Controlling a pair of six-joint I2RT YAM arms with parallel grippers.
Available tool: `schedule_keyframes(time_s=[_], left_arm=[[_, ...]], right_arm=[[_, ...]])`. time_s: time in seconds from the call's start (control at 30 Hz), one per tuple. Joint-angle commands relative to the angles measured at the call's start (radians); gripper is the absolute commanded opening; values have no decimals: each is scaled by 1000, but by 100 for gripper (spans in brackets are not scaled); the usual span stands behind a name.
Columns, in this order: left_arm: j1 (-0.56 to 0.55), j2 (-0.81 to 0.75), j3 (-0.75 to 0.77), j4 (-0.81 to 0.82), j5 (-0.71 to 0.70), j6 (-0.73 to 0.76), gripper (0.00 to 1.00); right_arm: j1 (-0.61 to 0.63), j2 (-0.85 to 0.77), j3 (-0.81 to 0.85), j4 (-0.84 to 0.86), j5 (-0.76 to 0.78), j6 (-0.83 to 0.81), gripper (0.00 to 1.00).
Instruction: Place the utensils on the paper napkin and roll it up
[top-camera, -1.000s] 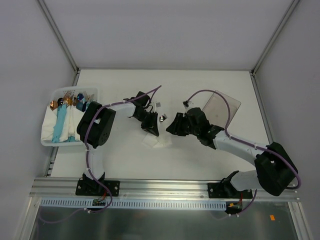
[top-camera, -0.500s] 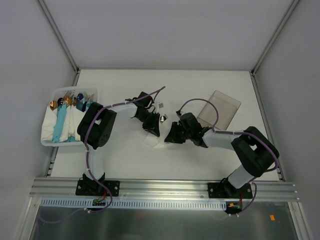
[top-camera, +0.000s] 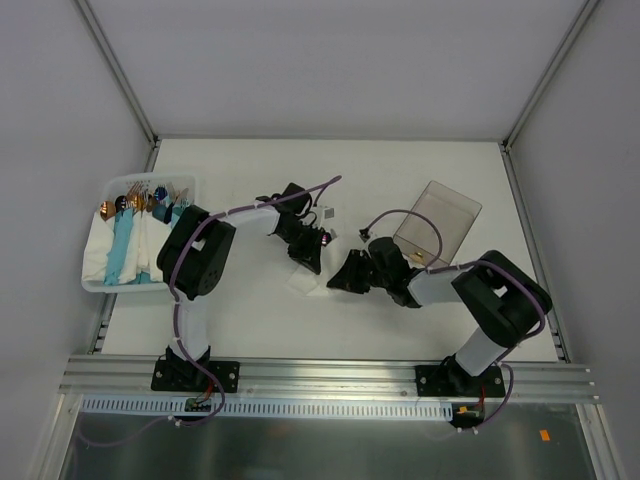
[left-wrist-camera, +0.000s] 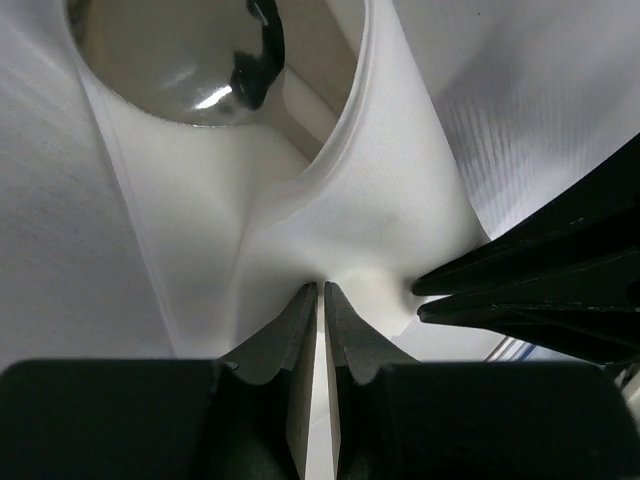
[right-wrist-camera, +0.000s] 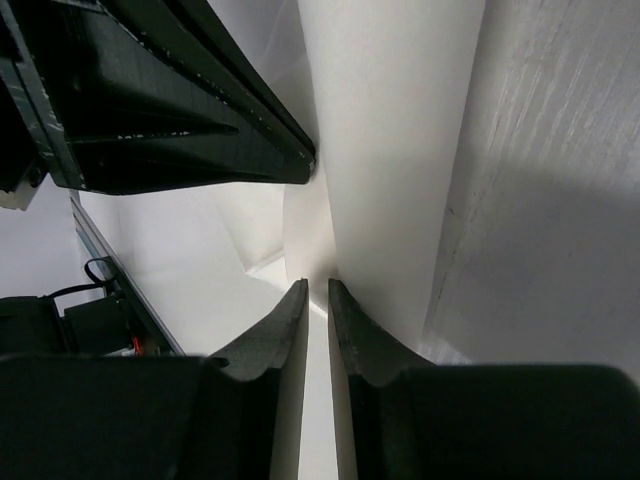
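Since a second ago the right gripper (right-wrist-camera: 318, 287) has been drawn to the paper napkin (left-wrist-camera: 330, 220) at the middle of the table (top-camera: 420, 170), jaws nearly together, grip unclear. A napkin fold is pinched by the left gripper (left-wrist-camera: 320, 290).

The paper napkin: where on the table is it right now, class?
In the top view, the paper napkin lies near the middle of the table, pinched between the left gripper and the right gripper, left of the clear tray.

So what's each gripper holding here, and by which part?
Left gripper pinches a raised fold of the napkin near the spoon. Right gripper straddles its edge; grip unclear.
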Motion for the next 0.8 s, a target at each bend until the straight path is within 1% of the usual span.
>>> schedule_keyframes(time_s=[0.0,0.1,0.17,0.2,0.23,0.4,0.53,0.63,0.77], left_arm=[[-36,19,14,-28,-103,93,9],[-45,33,20,-33,-104,117,9],[-46,36,25,-36,-101,119,9],[-48,38,26,-41,-99,123,9],[-48,38,26,-41,-101,127,9],[-57,24,28,-47,-121,174,9],[-63,8,32,-54,-130,212,10],[-74,1,38,-62,-144,243,11],[-91,-1,37,-68,-158,257,10]], right_arm=[[30,18,-69,-84,-4,41,17],[56,-34,-68,-76,-5,58,20],[60,-74,-62,-78,-4,60,24],[58,-121,-60,-82,7,57,26],[58,-145,-36,-129,15,37,29],[56,-273,64,-330,94,-66,31],[43,-286,127,-423,124,-146,31],[18,-278,128,-421,122,-164,31],[-5,-216,148,-404,116,-175,30]])
